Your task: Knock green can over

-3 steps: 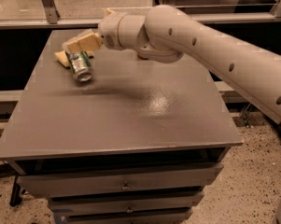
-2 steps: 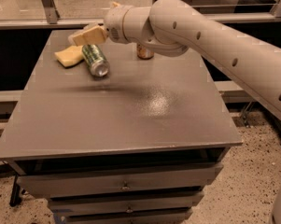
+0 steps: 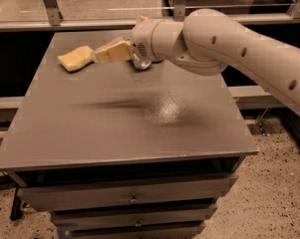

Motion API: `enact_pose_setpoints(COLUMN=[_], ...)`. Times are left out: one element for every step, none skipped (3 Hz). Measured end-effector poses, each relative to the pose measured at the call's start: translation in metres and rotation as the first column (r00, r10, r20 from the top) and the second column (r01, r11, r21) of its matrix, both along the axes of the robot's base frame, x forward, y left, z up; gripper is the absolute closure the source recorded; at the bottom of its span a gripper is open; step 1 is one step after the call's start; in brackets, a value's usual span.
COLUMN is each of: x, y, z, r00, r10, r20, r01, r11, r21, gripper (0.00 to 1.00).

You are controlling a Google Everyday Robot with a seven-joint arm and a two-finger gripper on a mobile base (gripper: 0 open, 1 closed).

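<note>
Beneath the gripper (image 3: 112, 52), the grey table (image 3: 89, 133) is taking up most of the view, sitting over its stack of drawers (image 3: 134, 198) and carrying a long smeared shadow. Behind the gripper, the thick cream arm (image 3: 229, 49) is reaching in over the far side of the table. It is now standing further from the sponge corner than it was a second ago, when the wrist was hanging almost above that corner. Just ahead of the gripper's tip, the yellow sponge (image 3: 75, 58) is lying where it lay before, close to the tip, though I cannot tell whether they are touching. The gripper is hovering low over the far part of the table with its tip pointing at the sponge. Whether it is wide or narrow I cannot tell. Right behind the gripper, tucked under the wrist, a small silvery rounded end is peeking out, and I am taking it for the green can (image 3: 142, 63). Its green side is hiding behind the wrist. A moment ago that can was lying on its side in plain view just below the gripper, so it seems to be travelling across the table together with the arm, whether rolled, pushed or dragged. By my reading the can is already off its base, so the knocking-over looks as good as done. The remaining worry is the can rolling on toward the far edge.
</note>
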State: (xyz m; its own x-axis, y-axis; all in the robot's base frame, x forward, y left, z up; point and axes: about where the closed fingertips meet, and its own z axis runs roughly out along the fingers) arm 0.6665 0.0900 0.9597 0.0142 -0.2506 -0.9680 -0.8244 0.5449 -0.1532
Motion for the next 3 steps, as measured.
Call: enact_pose_setpoints(x=[-0.037,-0.075,-0.107], y=[-0.032,-0.062,-0.089], z=[-0.01,-0.011,-0.011], r00=[0.9986,0.9964,0.9961], r10=[-0.038,-0.064,-0.052], r20=[-0.037,-0.056,-0.072], r01=[0.038,0.062,0.05], r11=[0.999,0.997,0.998], r21=[-0.02,-0.039,-0.025], gripper=[0.0,0.0,0.0])
